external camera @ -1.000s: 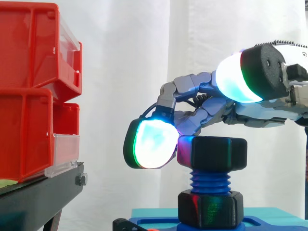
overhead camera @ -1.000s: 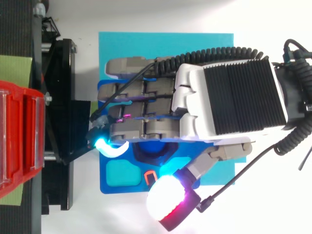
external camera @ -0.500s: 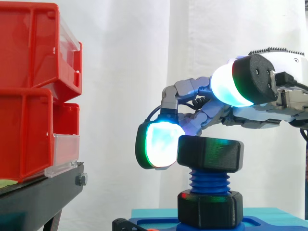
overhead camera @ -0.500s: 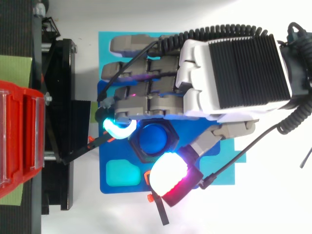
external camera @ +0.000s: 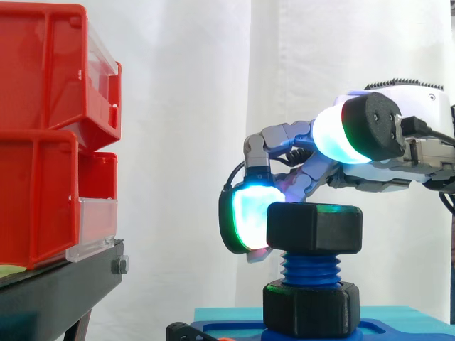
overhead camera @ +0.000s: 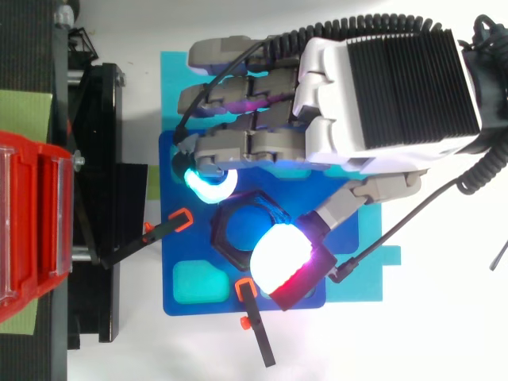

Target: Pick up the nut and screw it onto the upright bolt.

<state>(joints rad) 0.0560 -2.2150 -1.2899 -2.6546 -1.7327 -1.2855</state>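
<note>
So the nut is sitting on top of the upright bolt. There's a stretch of blue thread showing under it, down to a black hex collar at the bolt's foot. The whole thing stands on a blue base plate, which lies on a teal mat.

The hand comes in from 3 o'clock in both views, palm down over the bolt. Its fingers are curled at the tips. From the side, one cyan-glowing fingertip is pushed up against the nut's 9 o'clock face, looks like it's touching. The thumb pad sits up at about 1 o'clock of the nut, clearly above it with a gap, so nothing is pinching the nut. I'd call it half open, not grasping anything, just one pad leaning on the nut.

From the top, that cyan pad is at roughly 11 o'clock of the nut, and the bright white thumb pad overlaps its 5 o'clock edge.

Two orange-tipped black clamps are on the plate, at 9 and 6 o'clock of the nut. The red bins on the black stand are way off at 9 o'clock.
</note>
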